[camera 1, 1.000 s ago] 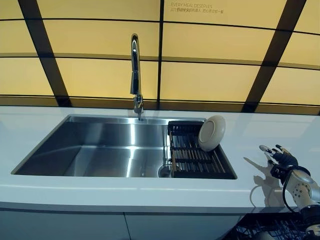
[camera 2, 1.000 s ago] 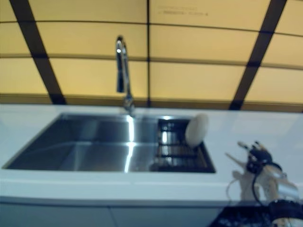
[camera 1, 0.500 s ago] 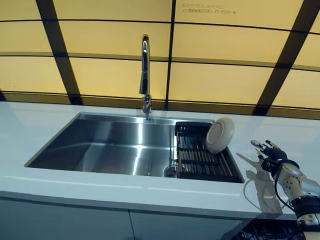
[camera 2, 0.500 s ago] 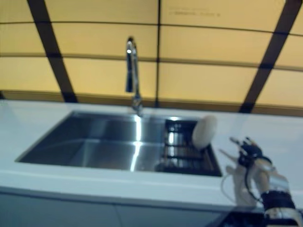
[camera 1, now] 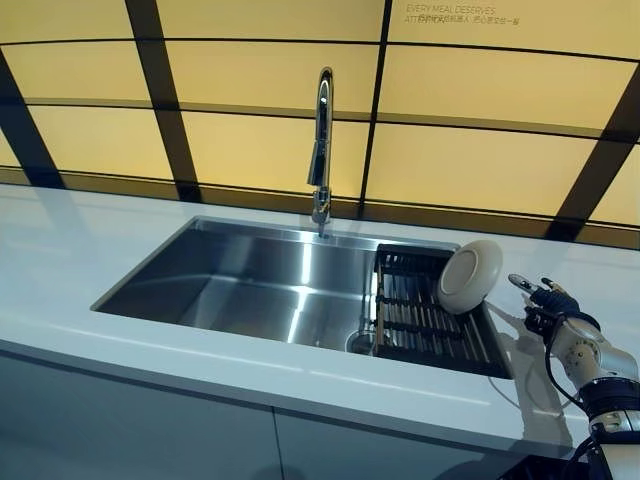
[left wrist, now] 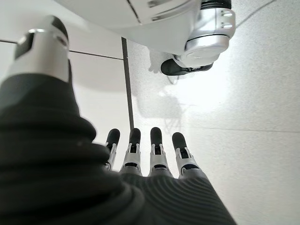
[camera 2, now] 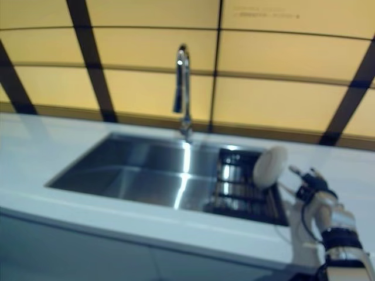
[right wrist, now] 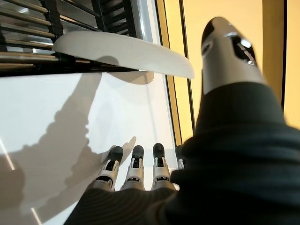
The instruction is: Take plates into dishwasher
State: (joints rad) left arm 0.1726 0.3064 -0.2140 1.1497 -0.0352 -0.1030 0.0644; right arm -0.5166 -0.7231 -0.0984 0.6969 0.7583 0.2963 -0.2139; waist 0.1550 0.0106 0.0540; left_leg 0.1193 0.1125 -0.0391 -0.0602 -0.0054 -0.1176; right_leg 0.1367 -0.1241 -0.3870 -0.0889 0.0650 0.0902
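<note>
A white plate (camera 1: 469, 276) stands on edge in the black dish rack (camera 1: 425, 321) at the right end of the steel sink (camera 1: 250, 285), leaning against the rack's right rim. My right hand (camera 1: 549, 303) hovers over the white counter just right of the plate, fingers straight and spread, holding nothing. The right wrist view shows the plate (right wrist: 124, 51) a short gap ahead of the straight fingers (right wrist: 135, 166). My left hand (left wrist: 150, 154) shows only in its wrist view, fingers straight, pointing down at a pale floor.
A tall chrome faucet (camera 1: 321, 150) rises behind the sink's middle. A white counter (camera 1: 60, 270) surrounds the sink, backed by a yellow panelled wall with dark bars (camera 1: 160, 90). Grey cabinet fronts (camera 1: 150, 430) run below the counter's edge.
The camera has turned left, so the whole scene slid right in view. My right hand has come closer to the plate's right side and stays at about the same height over the counter.
</note>
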